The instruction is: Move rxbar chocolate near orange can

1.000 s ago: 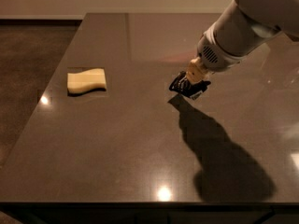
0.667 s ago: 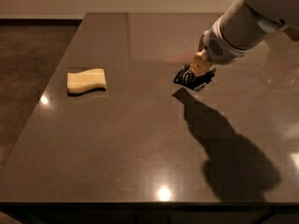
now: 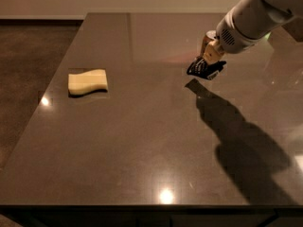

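Note:
My gripper (image 3: 207, 63) reaches in from the upper right and is starting to open around the rxbar chocolate (image 3: 204, 70), a flat black wrapper with white text. The bar hangs tilted from the tan fingers (image 3: 209, 48), a little above the dark table (image 3: 142, 141). Its shadow lies on the tabletop just below and to the left of it. The orange can shows only partly, just behind the gripper.
A pale yellow wavy sponge (image 3: 87, 82) lies on the left part of the table. The arm's large shadow falls across the right front of the tabletop. The table's left edge borders a dark floor (image 3: 28, 56).
The gripper has lifted the rxbar chocolate and carried it up and to the right, farther back over the table. The sponge has not moved.

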Available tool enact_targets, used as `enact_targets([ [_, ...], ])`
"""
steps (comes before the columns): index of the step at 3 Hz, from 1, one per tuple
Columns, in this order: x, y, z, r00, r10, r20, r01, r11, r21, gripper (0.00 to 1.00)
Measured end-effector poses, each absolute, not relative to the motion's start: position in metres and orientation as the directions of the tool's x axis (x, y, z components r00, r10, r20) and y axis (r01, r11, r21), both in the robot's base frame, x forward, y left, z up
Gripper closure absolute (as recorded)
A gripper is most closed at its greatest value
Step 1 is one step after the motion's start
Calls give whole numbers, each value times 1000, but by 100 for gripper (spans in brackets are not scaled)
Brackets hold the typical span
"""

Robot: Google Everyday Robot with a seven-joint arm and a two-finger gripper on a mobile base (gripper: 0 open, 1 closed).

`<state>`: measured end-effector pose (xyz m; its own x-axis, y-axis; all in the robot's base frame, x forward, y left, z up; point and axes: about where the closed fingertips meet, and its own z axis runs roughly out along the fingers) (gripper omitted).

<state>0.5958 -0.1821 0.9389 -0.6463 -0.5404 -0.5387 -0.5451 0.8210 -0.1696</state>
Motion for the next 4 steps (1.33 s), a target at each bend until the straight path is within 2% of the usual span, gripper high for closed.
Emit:
enact_targets([
  [1, 607, -209, 933, -678, -537, -502, -527, 831, -177, 64],
  [3, 608, -210, 932, -680, -538, -498, -527, 831, -178, 17],
  [4, 607, -209, 933, -679, -540, -498, -528, 830, -179, 0],
])
